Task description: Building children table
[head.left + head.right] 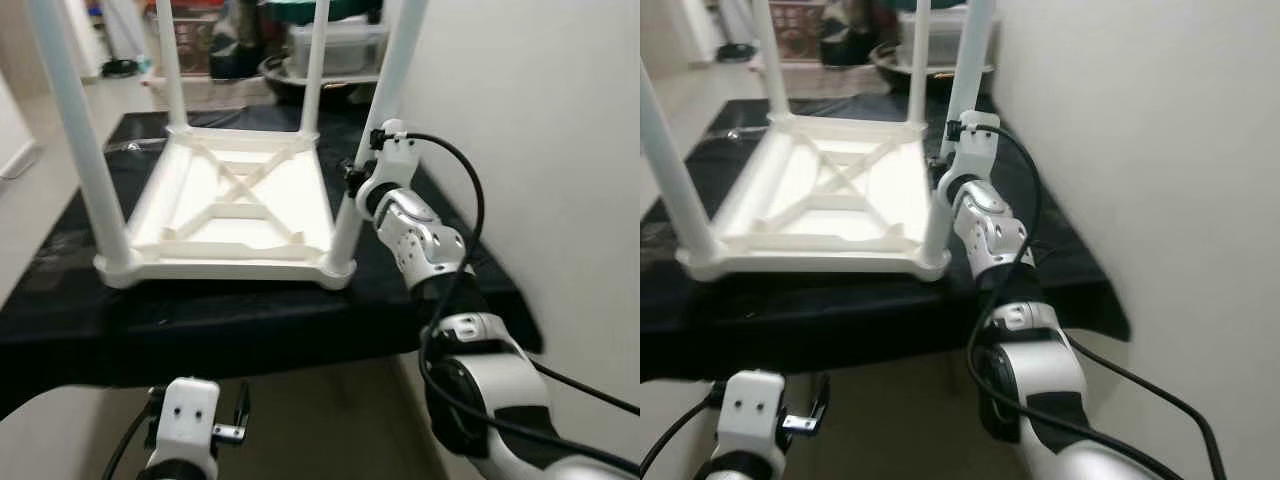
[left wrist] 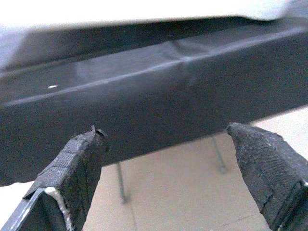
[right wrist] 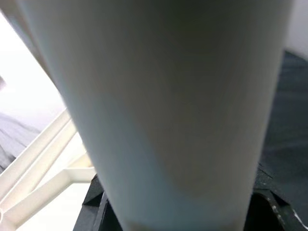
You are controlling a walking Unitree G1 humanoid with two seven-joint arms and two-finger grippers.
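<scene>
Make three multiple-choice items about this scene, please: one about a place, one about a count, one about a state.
1. Where does the right gripper work?
A. at the near right table leg
B. on the floor
C. at the far left leg

2. How many legs stand up from the white children table?
A. two
B. four
C. six

3. How are the left gripper fingers?
A. shut on a leg
B. shut on cloth
C. spread apart, nothing between

Key: 1 A, the right arm reaches that leg, which looms close in its wrist view. 2 B, one rises at each corner. 3 C, floor shows between them.
</scene>
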